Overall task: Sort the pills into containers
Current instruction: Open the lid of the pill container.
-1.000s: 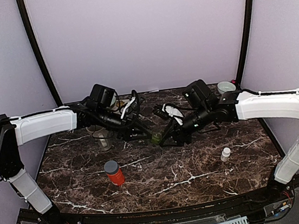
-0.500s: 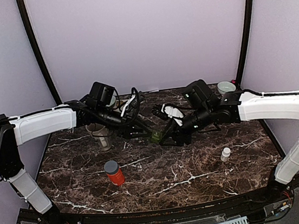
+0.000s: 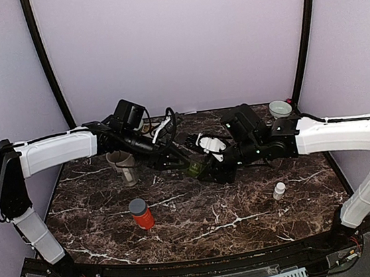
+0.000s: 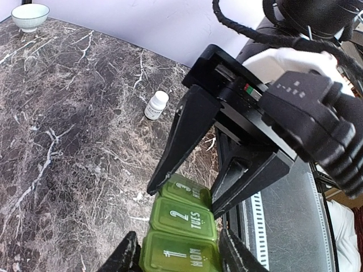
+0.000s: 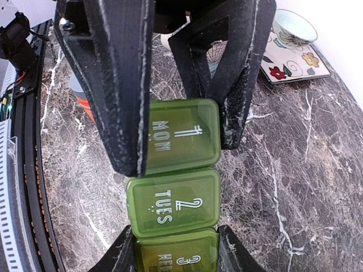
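Observation:
A green pill organizer [image 3: 194, 170] with three shut lids marked MON, TUES and WED hangs well above the marble table between both arms. My left gripper [image 4: 178, 258] is shut on its MON end. In the right wrist view its dark fingers [image 5: 119, 85] flank that lid. My right gripper [image 5: 177, 258] is shut on the WED end, and the TUES lid [image 5: 173, 204] lies bare between the two grips. In the left wrist view the right gripper's fingers [image 4: 181, 136] pinch the far end of the organizer [image 4: 184, 218]. No loose pills show in any view.
An orange bottle with a grey cap [image 3: 140, 213] stands front left, and a small white bottle [image 3: 280, 189] front right. A glass cup [image 3: 124, 166] sits under the left arm. A white bowl [image 3: 279, 108] is at the back right, and a flowered tile [image 5: 292, 56] lies near a bowl.
The left gripper's jaws have drawn in slightly on the MON end. The right gripper has turned a little. The organizer stays at about the same spot.

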`<control>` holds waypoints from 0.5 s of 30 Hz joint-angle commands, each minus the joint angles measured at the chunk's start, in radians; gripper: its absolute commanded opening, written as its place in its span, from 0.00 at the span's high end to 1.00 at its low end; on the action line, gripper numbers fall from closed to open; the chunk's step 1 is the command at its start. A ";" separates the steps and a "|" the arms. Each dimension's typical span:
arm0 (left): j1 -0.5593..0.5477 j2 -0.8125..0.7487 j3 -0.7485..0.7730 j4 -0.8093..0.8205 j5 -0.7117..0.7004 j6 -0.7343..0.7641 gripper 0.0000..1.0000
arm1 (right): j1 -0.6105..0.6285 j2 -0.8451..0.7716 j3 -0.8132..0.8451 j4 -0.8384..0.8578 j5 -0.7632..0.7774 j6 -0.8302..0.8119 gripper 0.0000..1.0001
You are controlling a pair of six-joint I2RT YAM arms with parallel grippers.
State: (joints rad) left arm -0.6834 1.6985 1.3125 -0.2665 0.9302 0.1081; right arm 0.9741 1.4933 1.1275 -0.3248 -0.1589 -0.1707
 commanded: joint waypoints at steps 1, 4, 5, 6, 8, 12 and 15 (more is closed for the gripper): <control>-0.003 0.007 0.065 -0.021 -0.040 -0.098 0.58 | 0.033 -0.014 -0.002 0.011 0.124 -0.037 0.74; -0.003 0.017 0.076 -0.026 -0.048 -0.116 0.57 | 0.041 -0.018 -0.006 0.013 0.155 -0.043 0.74; -0.002 0.020 0.080 -0.025 -0.048 -0.123 0.57 | 0.043 -0.018 -0.007 0.012 0.159 -0.045 0.74; -0.003 0.022 0.083 -0.026 -0.047 -0.130 0.57 | 0.044 -0.018 -0.009 0.012 0.164 -0.047 0.75; -0.003 0.026 0.089 -0.029 -0.047 -0.137 0.57 | 0.046 -0.021 -0.012 0.016 0.173 -0.047 0.75; -0.003 0.034 0.094 -0.038 -0.046 -0.139 0.56 | 0.047 -0.028 -0.015 0.021 0.180 -0.048 0.75; -0.002 0.031 0.089 -0.039 -0.040 -0.135 0.56 | 0.048 -0.033 -0.018 0.026 0.176 -0.046 0.73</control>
State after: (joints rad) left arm -0.6884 1.7336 1.3701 -0.2916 0.9009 0.0643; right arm 1.0008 1.4841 1.1225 -0.3302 -0.0372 -0.1871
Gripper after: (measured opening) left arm 0.450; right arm 0.417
